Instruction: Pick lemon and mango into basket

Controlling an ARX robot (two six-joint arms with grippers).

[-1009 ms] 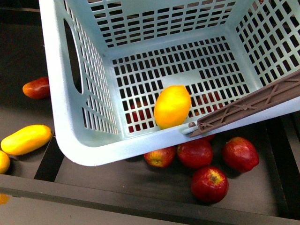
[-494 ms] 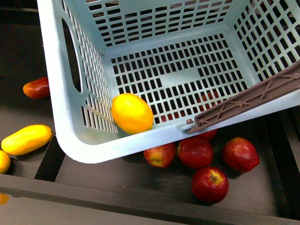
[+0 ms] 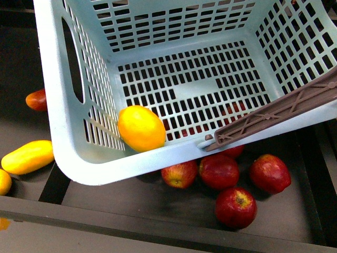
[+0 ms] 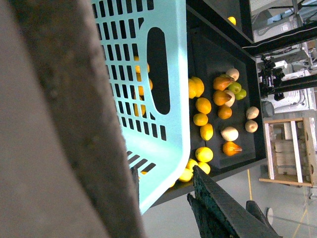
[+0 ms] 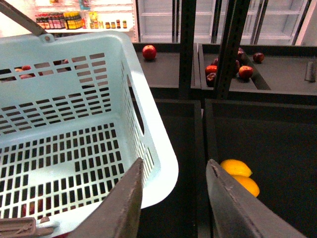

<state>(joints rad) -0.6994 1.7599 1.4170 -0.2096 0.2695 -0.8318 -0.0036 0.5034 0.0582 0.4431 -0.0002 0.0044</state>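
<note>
Right gripper (image 5: 174, 166): fingers stand apart with nothing between them, over the outer corner of the basket (image 3: 68, 158). Left gripper (image 4: 163, 191): one dark finger shows beside the basket wall, but a blurred grey mass hides the rest, so its hold cannot be told. Basket: pale turquoise rigid plastic with slotted walls and floor, and a ribbed brown handle (image 3: 279, 112) lying across the near rim. Lemon (image 3: 141, 128): plump, smooth, yellow-orange, lodged in the near left corner of the floor and touching the wall, so that half appears done. Mango (image 3: 27, 156): longer, slightly curved, glossy, lying on the dark shelf (image 3: 31, 126) outside the basket, to its left. Assessment: the mango pickup is the step in hand, and its rounded, slick skin calls for a grasp across the narrow middle. Red apples (image 3: 235, 206) under the basket's near edge are to be left alone.
</note>
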